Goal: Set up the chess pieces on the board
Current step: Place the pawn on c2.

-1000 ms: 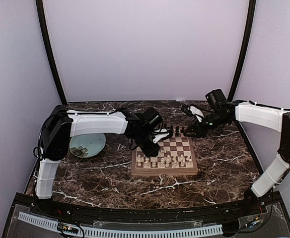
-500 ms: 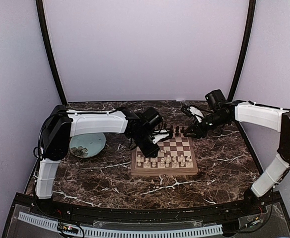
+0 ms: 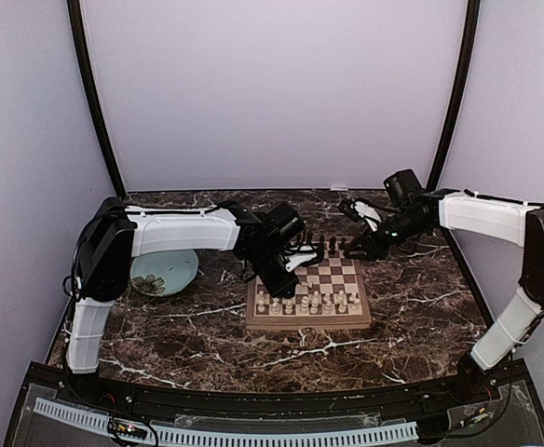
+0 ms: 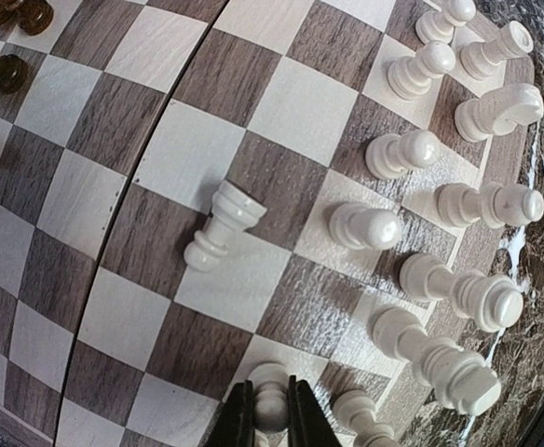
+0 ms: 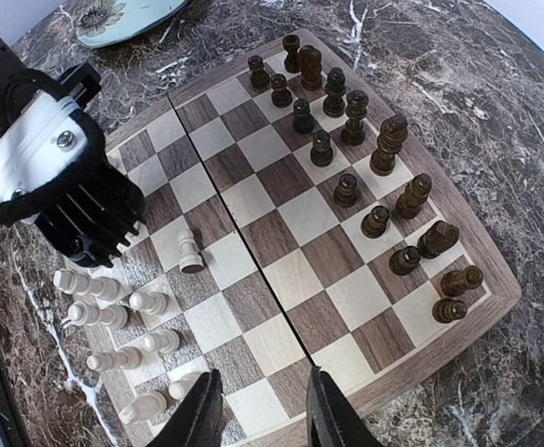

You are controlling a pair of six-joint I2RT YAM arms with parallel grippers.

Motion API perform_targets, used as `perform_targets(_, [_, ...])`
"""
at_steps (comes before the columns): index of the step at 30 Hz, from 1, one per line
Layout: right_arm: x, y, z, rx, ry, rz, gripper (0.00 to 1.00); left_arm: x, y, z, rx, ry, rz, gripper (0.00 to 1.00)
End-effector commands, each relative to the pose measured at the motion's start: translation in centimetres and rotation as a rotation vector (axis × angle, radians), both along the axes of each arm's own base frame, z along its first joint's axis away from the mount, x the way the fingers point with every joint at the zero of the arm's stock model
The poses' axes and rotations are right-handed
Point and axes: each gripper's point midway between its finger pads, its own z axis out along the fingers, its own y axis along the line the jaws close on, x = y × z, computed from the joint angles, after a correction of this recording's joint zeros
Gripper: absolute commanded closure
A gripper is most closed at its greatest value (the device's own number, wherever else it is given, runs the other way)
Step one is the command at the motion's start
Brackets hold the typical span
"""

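We find the left end effector [image 4: 270,396] pinching a white pawn [image 4: 270,375] over the board [image 4: 197,154], beside the other white pieces [image 4: 458,200]. A white pawn lies alone mid-board. Dark pieces [image 5: 346,121] line the far side. The right end effector [image 5: 265,377] hovers spread and empty over the board's edge.

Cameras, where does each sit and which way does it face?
Top external: above and behind the bases, looking down on the chessboard; both arms show.
Left wrist: low over the chessboard; left claw shut on a white piece.
Right wrist: above the chessboard's side, looking across it; right claw open.
Both wrist views share the lone white pawn.
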Motion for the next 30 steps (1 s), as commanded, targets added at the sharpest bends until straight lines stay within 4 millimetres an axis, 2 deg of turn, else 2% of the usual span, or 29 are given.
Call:
perform_targets(1, [0.1, 0.3, -0.1, 0.013, -0.002, 0.011, 0.67, -0.6, -0.1, 0.1, 0.001, 0.025, -0.03, 0.92])
perform_targets(7, [0.1, 0.3, -0.1, 0.013, -0.002, 0.012, 0.67, -0.7, -0.1, -0.2, 0.006, 0.032, -0.028, 0.92])
perform_targets(16, [0.1, 0.3, 0.0, 0.015, -0.003, 0.012, 0.67, -0.6, -0.1, 0.0, 0.007, 0.029, -0.025, 0.79])
perform_targets(30, [0.1, 0.3, 0.0, 0.016, 0.0, 0.012, 0.67, -0.1, -0.6, 1.6, -0.02, -0.001, -0.021, 0.72])
